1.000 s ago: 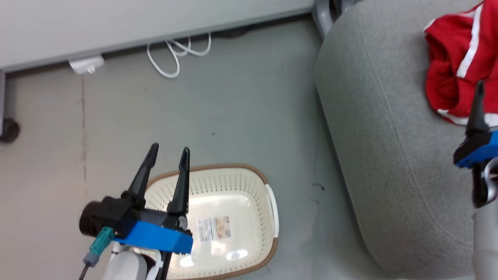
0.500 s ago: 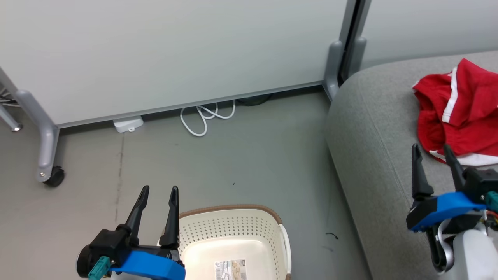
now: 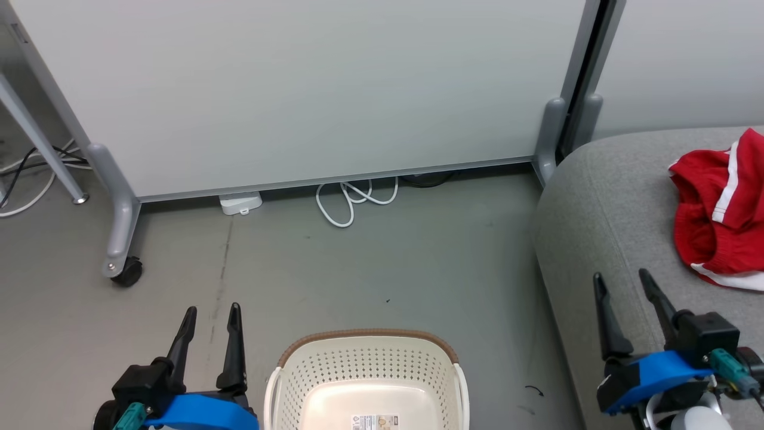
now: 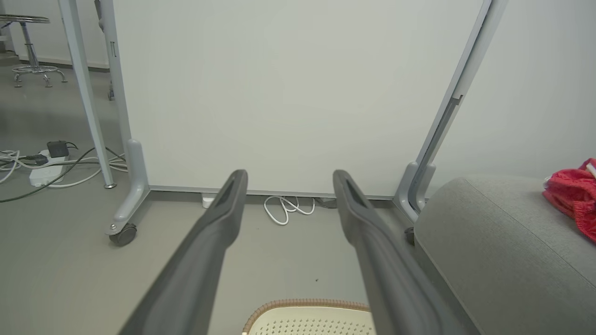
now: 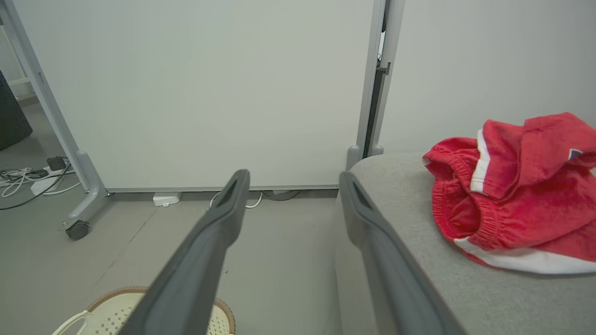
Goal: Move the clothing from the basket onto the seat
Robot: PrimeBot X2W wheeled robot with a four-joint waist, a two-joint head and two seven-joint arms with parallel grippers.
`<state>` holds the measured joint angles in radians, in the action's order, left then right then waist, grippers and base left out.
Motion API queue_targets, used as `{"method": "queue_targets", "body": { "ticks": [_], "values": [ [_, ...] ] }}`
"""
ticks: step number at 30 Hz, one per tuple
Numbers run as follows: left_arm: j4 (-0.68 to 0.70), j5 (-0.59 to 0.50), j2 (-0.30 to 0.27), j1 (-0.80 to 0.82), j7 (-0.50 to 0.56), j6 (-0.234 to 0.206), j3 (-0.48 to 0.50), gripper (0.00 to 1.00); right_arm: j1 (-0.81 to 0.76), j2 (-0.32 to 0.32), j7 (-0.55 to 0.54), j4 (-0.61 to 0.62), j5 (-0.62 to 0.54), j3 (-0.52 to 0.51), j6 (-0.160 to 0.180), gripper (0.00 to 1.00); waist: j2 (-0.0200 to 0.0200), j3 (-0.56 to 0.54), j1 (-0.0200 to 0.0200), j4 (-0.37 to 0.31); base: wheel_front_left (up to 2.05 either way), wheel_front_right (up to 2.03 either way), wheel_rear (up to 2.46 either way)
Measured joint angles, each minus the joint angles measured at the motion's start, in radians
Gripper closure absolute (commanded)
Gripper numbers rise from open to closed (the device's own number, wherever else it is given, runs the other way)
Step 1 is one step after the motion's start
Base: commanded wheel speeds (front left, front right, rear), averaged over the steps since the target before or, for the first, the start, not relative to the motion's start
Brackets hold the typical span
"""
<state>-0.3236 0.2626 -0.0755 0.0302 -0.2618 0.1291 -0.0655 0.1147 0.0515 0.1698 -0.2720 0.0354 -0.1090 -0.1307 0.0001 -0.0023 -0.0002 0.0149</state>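
Grey floor point(image 3: 382, 263) meets a white partition point(image 3: 298, 89), basket point(image 3: 364, 364) at bottom centre. Red clothing point(image 3: 716, 221) lies on the seat point(image 3: 597, 197) at right. Left hand point(image 3: 212, 308) and right hand point(image 3: 621, 276) gape wide, holding nothing.

Basket point(image 3: 365, 364): near part cut off by head view's bottom edge; floor label point(image 3: 375, 423) cropped, print too small to read; clothing point(image 3: 710, 221), right of basket: cut off by right edge; garment count indeterminable.

clothing point(image 3: 719, 221) on seat point(image 3: 603, 209), basket point(image 3: 367, 370) left
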Motion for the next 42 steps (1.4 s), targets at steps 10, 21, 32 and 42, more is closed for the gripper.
{"method": "queue_targets", "body": {
  "ticks": [10, 21, 32, 42],
  "values": [
    [-0.038, -0.008, -0.009, -0.005, 0.0, 0.0, 0.039, 0.0, -0.05, -0.001, 0.003, 0.002, 0.035, 0.039, 0.0, 0.0, 0.0, -0.014, 0.0002, 0.023, 0.0, 0.0, 0.0],
    [-0.046, -0.007, -0.014, -0.008, 0.0, 0.0, 0.04, 0.0, -0.065, -0.001, -0.009, 0.011, 0.036, 0.046, 0.0, 0.0, 0.0, -0.013, 0.0001, 0.022, 0.0, 0.0, 0.0],
    [-0.072, -0.007, -0.006, -0.024, 0.005, 0.0, 0.043, 1.0, -0.073, -0.003, -0.011, -0.018, 0.048, 0.052, 0.0, 1.0, 0.0, -0.011, 0.0002, 0.022, 0.0, 0.0, 0.0],
    [-0.154, 0.002, 0.018, -0.086, 0.01, 0.0, 0.043, 1.0, -0.109, -0.01, -0.012, -0.106, 0.059, 0.052, 0.0, 1.0, 0.0, -0.01, 0.0002, 0.021, 0.0, 0.0, 0.0]
  ]
}}
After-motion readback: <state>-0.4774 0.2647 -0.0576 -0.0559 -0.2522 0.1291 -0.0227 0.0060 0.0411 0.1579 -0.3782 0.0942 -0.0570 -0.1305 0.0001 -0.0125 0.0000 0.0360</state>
